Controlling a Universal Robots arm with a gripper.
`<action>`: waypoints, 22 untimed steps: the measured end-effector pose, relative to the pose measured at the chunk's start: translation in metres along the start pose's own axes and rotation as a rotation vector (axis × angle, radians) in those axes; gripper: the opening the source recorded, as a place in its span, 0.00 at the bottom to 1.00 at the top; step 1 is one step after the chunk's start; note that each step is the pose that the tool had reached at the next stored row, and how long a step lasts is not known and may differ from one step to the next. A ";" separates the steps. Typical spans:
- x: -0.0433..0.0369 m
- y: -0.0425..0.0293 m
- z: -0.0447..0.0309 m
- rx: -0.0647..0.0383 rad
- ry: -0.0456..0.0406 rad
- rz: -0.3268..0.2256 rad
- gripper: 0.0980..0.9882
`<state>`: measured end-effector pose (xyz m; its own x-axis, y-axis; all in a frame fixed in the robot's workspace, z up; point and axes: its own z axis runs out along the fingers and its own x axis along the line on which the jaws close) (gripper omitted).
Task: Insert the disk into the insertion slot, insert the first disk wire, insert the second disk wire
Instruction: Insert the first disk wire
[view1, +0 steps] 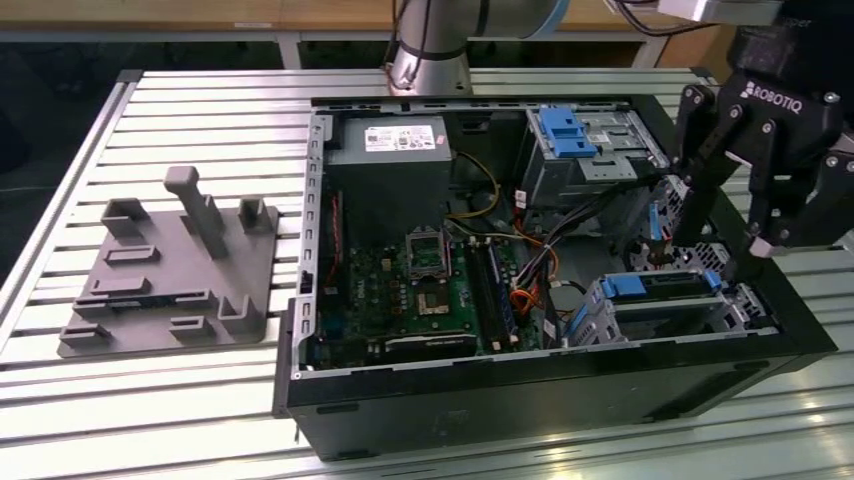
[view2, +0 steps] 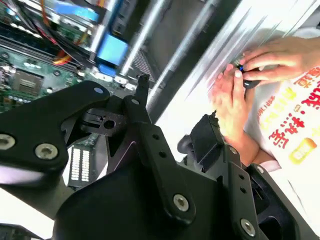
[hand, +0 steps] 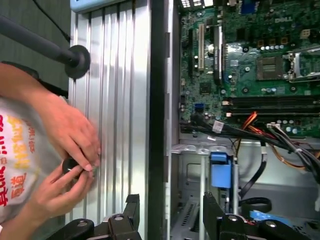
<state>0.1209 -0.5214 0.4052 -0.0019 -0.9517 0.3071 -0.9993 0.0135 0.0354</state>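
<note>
— Was anyone close by?
— A person's hands (hand: 70, 142) were at the bench (view1: 200, 100) edge, outside the case wall in the first wrist view. They pinched a small dark object, clear of the machine.
— Where was the disk (view1: 661, 285)?
— At the near corner of the case, on the exterior view's right. It lay flat in the insertion slot (view1: 674, 318) with its blue carrier edge showing. The cage walls flanked it, so I judged it seated or nearly so.
— And the claw (view1: 707, 258)?
— Just above it, pointing down, spread wide and empty. That stance suited letting go or nudging, not carrying.
— Were any wires in?
— I couldn't tell. Loose cables (view1: 554, 270) lay between the slot and the motherboard (view1: 427, 290), handy to the drive's end.
— And farther back?
— First the taller bay with its blue latch (view1: 567, 130), then the power supply (view1: 390, 140). The case lay open side up, presumably so everything could be reached from above.
</note>
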 end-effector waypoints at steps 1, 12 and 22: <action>-0.0047 -0.0004 -0.0010 0.000 -0.0002 0.000 0.58; -0.0345 -0.0329 0.0041 0.000 -0.0003 0.000 0.58; -0.0697 -0.0583 0.0096 0.000 -0.0003 0.000 0.58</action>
<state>0.1789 -0.4588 0.3726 -0.0019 -0.9518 0.3068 -0.9993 0.0134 0.0354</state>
